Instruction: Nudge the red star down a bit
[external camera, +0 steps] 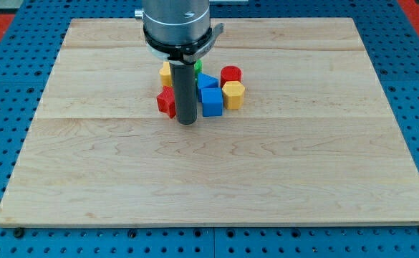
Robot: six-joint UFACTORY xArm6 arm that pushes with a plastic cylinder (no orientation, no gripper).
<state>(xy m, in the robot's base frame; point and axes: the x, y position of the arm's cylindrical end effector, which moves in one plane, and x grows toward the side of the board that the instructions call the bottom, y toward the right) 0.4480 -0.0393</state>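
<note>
My tip [186, 122] stands just right of, seemingly touching, the red star [167, 102].

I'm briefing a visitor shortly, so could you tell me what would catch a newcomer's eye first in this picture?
First, the dark rod coming down from the view's top, my tip resting just right of the red star. Next, the tight huddle of blocks behind it: a blue cube, a yellow hexagon and a red cylinder, on the wooden board.

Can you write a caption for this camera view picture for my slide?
My tip sits right beside the red star in a cluster of coloured blocks.
</note>
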